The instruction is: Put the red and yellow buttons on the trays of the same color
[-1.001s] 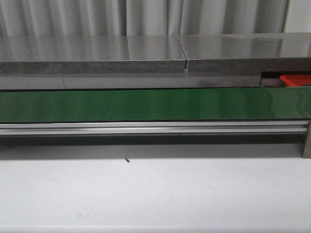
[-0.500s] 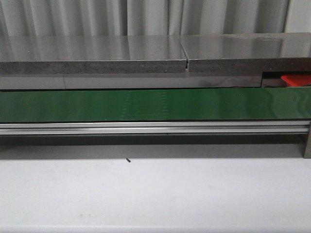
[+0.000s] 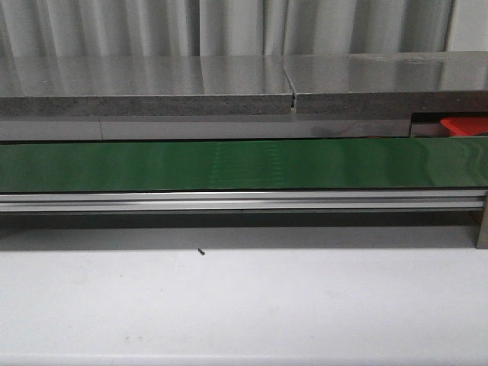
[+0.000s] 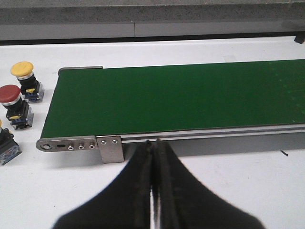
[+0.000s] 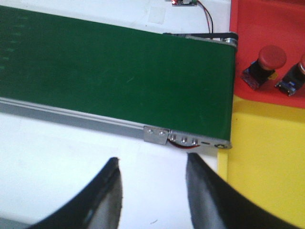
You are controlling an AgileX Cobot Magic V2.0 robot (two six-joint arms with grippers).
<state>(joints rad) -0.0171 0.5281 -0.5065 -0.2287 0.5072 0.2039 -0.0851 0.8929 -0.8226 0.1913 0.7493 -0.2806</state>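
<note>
two grippers hover off the belt (image 3: 244,164) edge: left gripper (image 4: 153,157) pressed together, right gripper (image 5: 152,176) spread.

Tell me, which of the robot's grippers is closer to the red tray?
The right. The right gripper hangs open by the conveyor belt's end, where the red tray lies. The left gripper, shut, is at the opposite end; no tray shows in its view.

Front view low, side-on to green belt (image 3: 244,164); wrist views above its opposite ends, close.
</note>
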